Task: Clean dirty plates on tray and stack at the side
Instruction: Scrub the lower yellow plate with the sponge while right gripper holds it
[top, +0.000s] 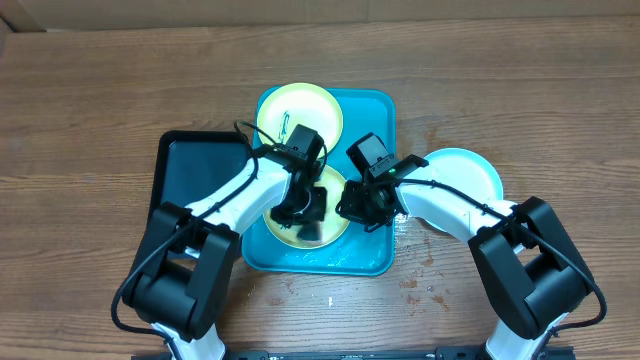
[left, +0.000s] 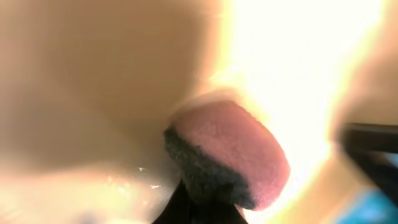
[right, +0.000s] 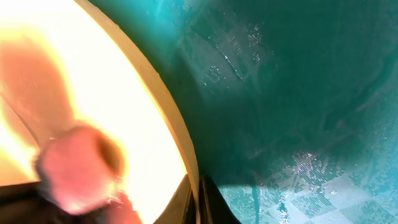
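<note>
- One yellow-green plate (right: 124, 81) lies directly beneath the left tool (top: 300, 210), in the part of the turquoise tray (top: 372, 110) nearest the arms' bases. Seen close up, its pale centre is washed out by glare.
- The left tool is clenched on a sponge (left: 233, 155) — pink body, dark scrubbing layer — and the sponge sits against the plate's surface.
- The right tool (top: 362, 205) sits at that plate's rim, just to the right of the left tool. One dark finger (right: 211, 199) lies outside the rim and more dark shows inside it, so the tool looks clamped on the plate's edge.
- A second yellow-green plate (top: 305, 110) rests on the tray just beyond both tools, with a small dark smear on its centre.
- The light blue plate (top: 468, 170) is off the tray, on the counter (top: 100, 100) at the outer side of the right tool, and the right arm partly covers it.
- The tray floor beside the right tool is wet and glistening.
- A black tray (top: 195, 170) lies on the counter at the outer side of the left tool — right beside the turquoise one.
</note>
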